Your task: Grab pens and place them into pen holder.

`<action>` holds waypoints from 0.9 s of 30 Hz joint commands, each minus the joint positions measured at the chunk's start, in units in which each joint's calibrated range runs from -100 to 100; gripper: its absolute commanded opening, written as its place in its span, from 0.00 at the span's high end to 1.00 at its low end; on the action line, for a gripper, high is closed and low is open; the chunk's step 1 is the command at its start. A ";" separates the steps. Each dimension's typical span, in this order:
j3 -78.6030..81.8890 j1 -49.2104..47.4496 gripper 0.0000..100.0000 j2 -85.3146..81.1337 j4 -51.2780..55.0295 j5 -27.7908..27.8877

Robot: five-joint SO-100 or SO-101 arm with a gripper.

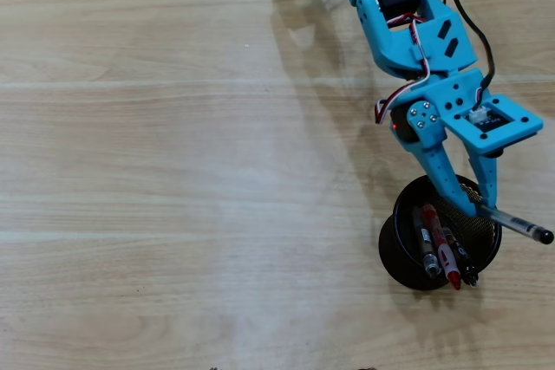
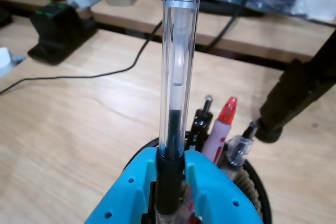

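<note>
Claw (image 1: 479, 205) clamped on a clear pen (image 1: 519, 225), fingers tight at its black grip section, poised over the holder's (image 1: 397, 257) far rim in the overhead view. Pen held tilted there, tail end up and jutting well past the holder's rim to the right, over bare table (image 1: 173, 171). Inside the holder already: three pens, a grey-and-clear one (image 1: 427, 244), a red one (image 1: 446, 256) and a black one (image 1: 462, 262), all leaning toward its near side. In the wrist view, clear pen (image 2: 178, 66) running straight up from the claw (image 2: 171, 169), red cap (image 2: 227, 113) and neighbours just beyond. Main risk, judged from this tilt: release too early, and the pen could tip over the rim and roll onto the table. Second risk: tip snagging on the leaning pens, or claw nudging the holder, which looks light, and toppling it. Angle already steep enough for letting go.
</note>
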 commanded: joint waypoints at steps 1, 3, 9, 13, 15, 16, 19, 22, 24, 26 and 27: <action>1.51 -0.48 0.98 -0.75 -3.50 -1.53; 2.41 -0.56 0.97 -0.75 -4.88 -1.63; 4.76 -0.64 0.84 -0.75 -13.73 0.46; 5.85 -0.64 0.84 -0.75 -17.68 0.88; 5.85 -0.64 0.84 -0.84 -17.68 0.88; 5.85 -0.64 0.84 -1.00 -17.68 0.88; 5.67 -0.72 0.84 -1.68 -17.68 1.19; 5.22 -1.04 0.84 -1.85 -17.68 1.30; 5.22 -1.29 0.84 -2.69 -17.68 1.40; 5.22 -1.69 0.84 -4.22 -17.43 2.76; 5.22 -1.77 0.84 -5.15 -17.25 3.86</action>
